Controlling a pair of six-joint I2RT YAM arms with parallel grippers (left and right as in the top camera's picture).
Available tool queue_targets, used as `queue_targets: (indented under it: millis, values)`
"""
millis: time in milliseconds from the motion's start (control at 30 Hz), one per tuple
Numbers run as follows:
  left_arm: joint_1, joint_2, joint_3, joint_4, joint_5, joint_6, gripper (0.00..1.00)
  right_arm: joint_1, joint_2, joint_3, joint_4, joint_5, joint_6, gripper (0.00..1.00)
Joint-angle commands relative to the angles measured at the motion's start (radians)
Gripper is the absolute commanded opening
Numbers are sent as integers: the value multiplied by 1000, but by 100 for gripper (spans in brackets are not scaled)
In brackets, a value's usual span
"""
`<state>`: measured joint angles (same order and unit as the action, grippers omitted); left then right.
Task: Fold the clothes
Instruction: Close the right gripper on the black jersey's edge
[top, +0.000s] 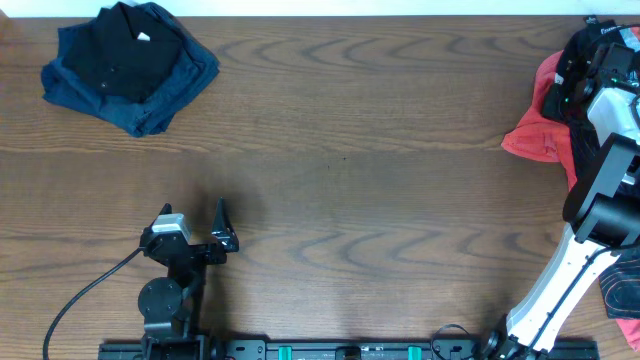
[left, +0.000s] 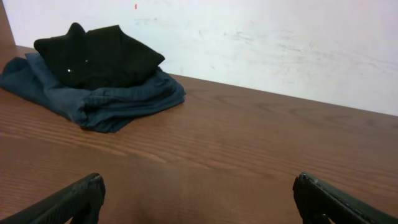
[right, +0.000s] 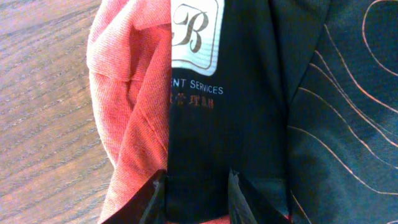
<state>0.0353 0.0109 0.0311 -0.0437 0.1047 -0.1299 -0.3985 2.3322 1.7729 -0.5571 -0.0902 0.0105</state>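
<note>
Overhead: looks straight down from high above the surface (top: 350, 150), full width in frame, arm bases at the lower edge. Left wrist: sits low behind the left hand (left: 199, 202), nearly level with the wood, facing across to a pale wall (left: 280, 43); shares the folded dark pile (left: 93, 74) with overhead's top-left corner. Right wrist: hangs very close, pointing down past the right hand (right: 196, 199) onto black jersey (right: 249, 112) and coral T-shirt (right: 130, 93); shares that heap with overhead's right edge.

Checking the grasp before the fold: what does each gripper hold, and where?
The right gripper holds nothing yet, part open over the black jersey just below its white logo patch; the left gripper is open, holding nothing.
</note>
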Motion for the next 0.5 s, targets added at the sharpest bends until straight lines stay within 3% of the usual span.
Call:
queue_targets:
  millis: [0, 467]
  values:
    - [-4, -6, -27, -16, 10, 10, 98, -7, -34, 19, -5, -1, 4, 26]
    - [-4, -6, -27, -16, 10, 10, 98, -7, -38, 19, -4, -1, 5, 18]
